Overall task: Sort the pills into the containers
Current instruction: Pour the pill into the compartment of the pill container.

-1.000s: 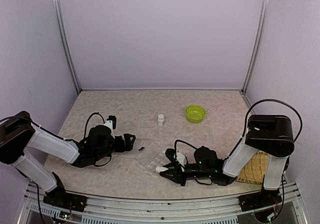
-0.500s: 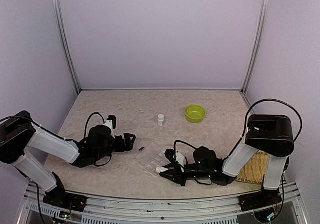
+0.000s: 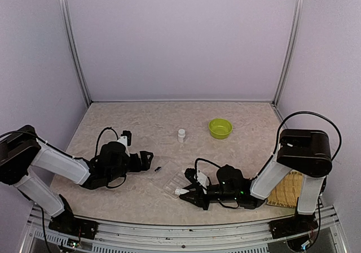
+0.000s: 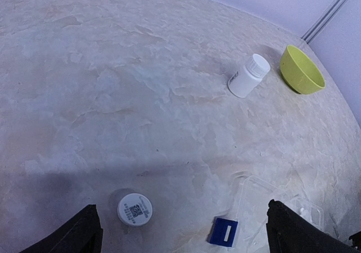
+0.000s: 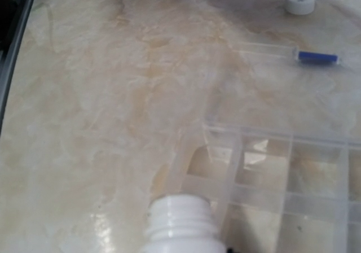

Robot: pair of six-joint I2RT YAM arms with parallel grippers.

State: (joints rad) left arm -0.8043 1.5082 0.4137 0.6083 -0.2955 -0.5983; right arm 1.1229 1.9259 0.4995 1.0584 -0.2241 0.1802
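Right gripper (image 3: 186, 191) is clamped narrow around an open bottle (image 5: 181, 226), white plastic. It's tipped on its side, with the mouth right at the near end of the pill box (image 3: 171, 180). From the right wrist view the neck sits just at the edge of the end compartments (image 5: 210, 161); can't tell if it's touching. Can't make out any pills either (too small or blurry).

The box is clear and lies flat on the table (image 3: 141, 123) between the two arms, its blue latch (image 4: 224, 232) pointing toward the left one. Left gripper (image 3: 148, 161) hangs low just beside that end, jaws spread wide, nothing between them. A loose white cap (image 4: 135, 209) lies on the table near its fingers (image 4: 79, 236).

Further back there's a second bottle (image 3: 181, 135), capped, and a green bowl (image 3: 220, 128) to its right.
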